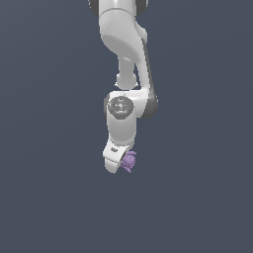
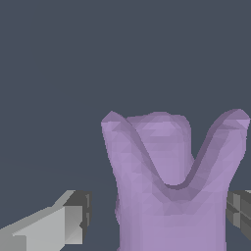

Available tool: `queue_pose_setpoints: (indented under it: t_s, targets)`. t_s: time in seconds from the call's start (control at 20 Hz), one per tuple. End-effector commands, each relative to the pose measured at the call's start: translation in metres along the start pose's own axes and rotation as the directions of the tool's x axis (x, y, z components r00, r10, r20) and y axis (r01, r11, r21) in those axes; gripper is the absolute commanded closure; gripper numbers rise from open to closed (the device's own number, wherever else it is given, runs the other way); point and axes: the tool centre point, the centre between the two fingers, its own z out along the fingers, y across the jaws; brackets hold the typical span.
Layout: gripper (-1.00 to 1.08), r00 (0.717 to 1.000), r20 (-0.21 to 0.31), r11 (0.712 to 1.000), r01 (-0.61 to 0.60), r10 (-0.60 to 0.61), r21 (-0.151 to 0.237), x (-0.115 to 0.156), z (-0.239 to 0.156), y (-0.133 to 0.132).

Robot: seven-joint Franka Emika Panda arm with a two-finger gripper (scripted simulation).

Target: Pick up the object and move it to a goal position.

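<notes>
The object (image 2: 169, 186) is a lilac-purple lumpy figure with short prongs, and it fills the space between my fingers in the wrist view. One finger (image 2: 73, 220) stands a small gap away from it. The other finger (image 2: 239, 210) sits right at its side. My gripper (image 2: 159, 215) is open around the figure. In the exterior view the object (image 1: 130, 161) shows at the tip of the white hand, on the side towards the exterior view's right, with the gripper (image 1: 122, 165) tilted over it. The fingertips are hidden there.
The white arm (image 1: 123, 44) comes down from the top of the exterior view. A plain dark grey-blue surface (image 1: 49, 197) lies all around.
</notes>
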Motion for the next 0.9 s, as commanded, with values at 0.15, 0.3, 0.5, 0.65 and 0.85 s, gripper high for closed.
queue_pose_setpoints:
  t_s: [0.15,0.3,0.5,0.65,0.85]
  targets:
    - [1.08,1.000,0.000,1.000,0.000,0.000,-0.002,0.0004,0.0023,0.0016]
    - [1.08,1.000,0.000,1.000,0.000,0.000,-0.002,0.0004,0.0023,0.0016]
    - [1.08,1.000,0.000,1.000,0.000,0.000,-0.002,0.0004,0.0023,0.0016]
    - [1.08,1.000,0.000,1.000,0.000,0.000,-0.001,0.0004,0.0026,0.0015]
    - [1.08,1.000,0.000,1.000,0.000,0.000,-0.001,0.0059,-0.0033,-0.0001]
